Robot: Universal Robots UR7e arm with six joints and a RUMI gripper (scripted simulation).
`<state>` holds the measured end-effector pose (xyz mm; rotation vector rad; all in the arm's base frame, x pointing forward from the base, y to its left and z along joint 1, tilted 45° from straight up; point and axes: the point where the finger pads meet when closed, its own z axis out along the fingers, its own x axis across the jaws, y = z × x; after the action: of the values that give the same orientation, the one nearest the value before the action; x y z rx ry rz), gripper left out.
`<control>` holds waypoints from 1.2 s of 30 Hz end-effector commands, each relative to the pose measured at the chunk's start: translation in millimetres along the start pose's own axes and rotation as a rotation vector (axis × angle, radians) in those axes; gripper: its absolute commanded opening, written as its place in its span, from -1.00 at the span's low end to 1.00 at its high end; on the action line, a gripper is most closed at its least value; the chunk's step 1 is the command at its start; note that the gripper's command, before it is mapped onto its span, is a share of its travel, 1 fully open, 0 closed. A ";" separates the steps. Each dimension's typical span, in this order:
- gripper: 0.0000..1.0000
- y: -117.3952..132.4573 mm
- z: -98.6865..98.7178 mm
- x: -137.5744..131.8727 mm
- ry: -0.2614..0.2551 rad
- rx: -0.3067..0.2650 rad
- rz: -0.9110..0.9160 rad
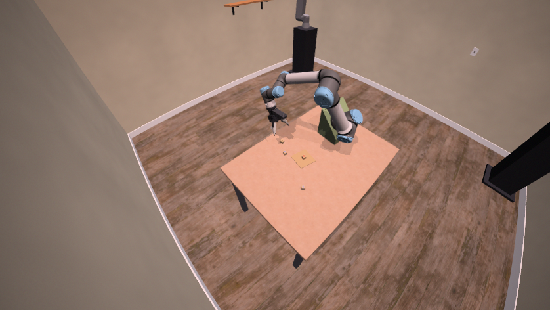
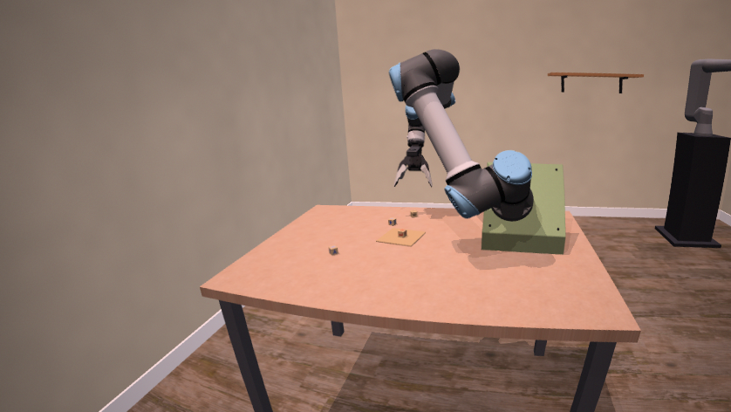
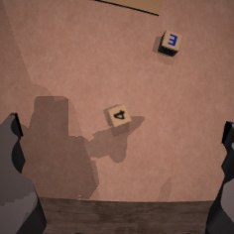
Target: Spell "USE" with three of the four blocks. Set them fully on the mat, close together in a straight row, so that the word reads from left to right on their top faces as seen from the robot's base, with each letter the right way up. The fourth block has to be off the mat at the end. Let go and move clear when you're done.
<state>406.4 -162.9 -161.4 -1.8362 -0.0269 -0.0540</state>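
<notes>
In the exterior view, from left to right, the first block sits alone on the table, well apart from the mat; its top letter is too small to read. Next comes the E block, with a blue E on its top face, off the mat and near it. Then, on the mat, there is one block, whose top letter cannot be read. The gripper hangs above the table's far side, its fingers spread wide and holding nothing. Below it, the block with a black 4 also rests off the mat. At the right stands the green mount, carrying the arm. The word is not formed.
</notes>
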 end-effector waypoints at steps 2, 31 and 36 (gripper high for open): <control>1.00 -0.8 -0.7 0.4 0.000 -0.003 -0.004; 1.00 -106.9 23.8 15.8 -0.105 -0.224 -0.539; 1.00 -130.4 34.7 15.4 -0.141 -0.271 -0.672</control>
<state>416.8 -106.7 -60.1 -2.0039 -0.6532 -0.3581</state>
